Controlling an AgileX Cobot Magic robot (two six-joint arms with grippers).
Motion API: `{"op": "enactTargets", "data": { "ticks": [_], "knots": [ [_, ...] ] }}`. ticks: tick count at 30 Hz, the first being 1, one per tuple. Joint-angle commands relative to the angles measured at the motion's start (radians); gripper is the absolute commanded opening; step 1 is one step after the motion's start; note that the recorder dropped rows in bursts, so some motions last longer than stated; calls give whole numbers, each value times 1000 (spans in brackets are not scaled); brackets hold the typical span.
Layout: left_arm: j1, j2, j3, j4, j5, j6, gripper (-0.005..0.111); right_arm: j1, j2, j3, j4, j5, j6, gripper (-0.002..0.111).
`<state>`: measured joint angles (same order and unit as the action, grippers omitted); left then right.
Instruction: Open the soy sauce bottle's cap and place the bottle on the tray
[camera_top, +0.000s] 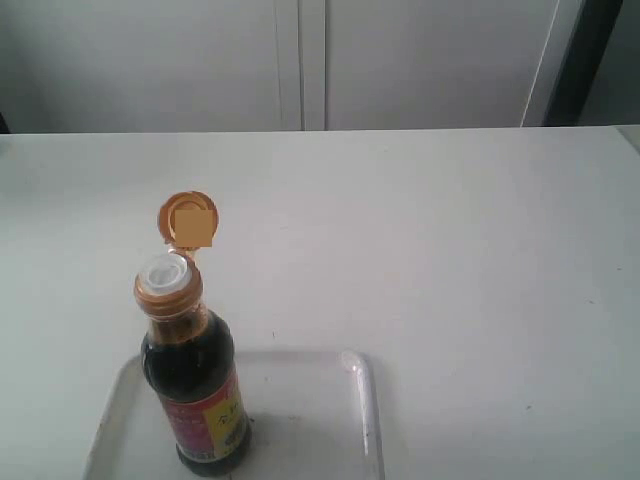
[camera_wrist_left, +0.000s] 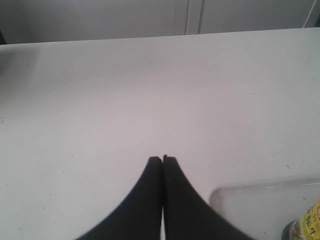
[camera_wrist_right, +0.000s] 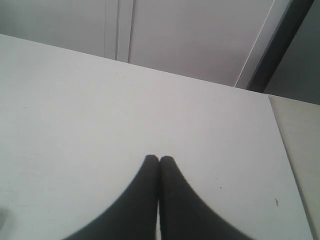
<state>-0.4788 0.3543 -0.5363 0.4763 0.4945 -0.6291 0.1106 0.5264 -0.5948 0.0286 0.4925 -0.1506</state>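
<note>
The left gripper (camera_wrist_left: 162, 159) is clenched on nothing, fingertips together over the bare white table (camera_top: 450, 250), and the right gripper (camera_wrist_right: 159, 159) is likewise closed and empty. The tray (camera_top: 365, 400) lies at the table's near left edge. The soy sauce bottle (camera_top: 195, 385) stands upright on it, toward its left side. Its cap (camera_top: 188, 220) is flipped open, hanging back on the hinge.

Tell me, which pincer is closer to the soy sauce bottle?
Left. The left pincer is shut over bare table, with the tray corner and the soy sauce bottle just beside it. The right pincer, also shut, shows only bare table, with no bottle in its view.
</note>
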Motion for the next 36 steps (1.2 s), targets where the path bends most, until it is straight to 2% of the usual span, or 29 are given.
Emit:
{"op": "enactTargets", "data": {
  "ticks": [1,6,10,15,25,36],
  "knots": [
    [0,-6,17,-75,-8,129,0,-3,-6,7,4,-7,-2,0],
    [6,-6,74,-244,-146,420,0,-3,-6,7,4,-7,-10,0],
    [61,-6,118,-381,-207,599,0,-3,-6,7,4,-7,-10,0],
    [167,-6,177,-409,-287,598,0,-3,-6,7,4,-7,-10,0],
    [324,-6,272,-450,-312,577,0,-3,-6,7,2,-7,-10,0],
    [417,-190,367,-462,-277,587,0,-3,-6,7,2,-7,-10,0]
  ]
}}
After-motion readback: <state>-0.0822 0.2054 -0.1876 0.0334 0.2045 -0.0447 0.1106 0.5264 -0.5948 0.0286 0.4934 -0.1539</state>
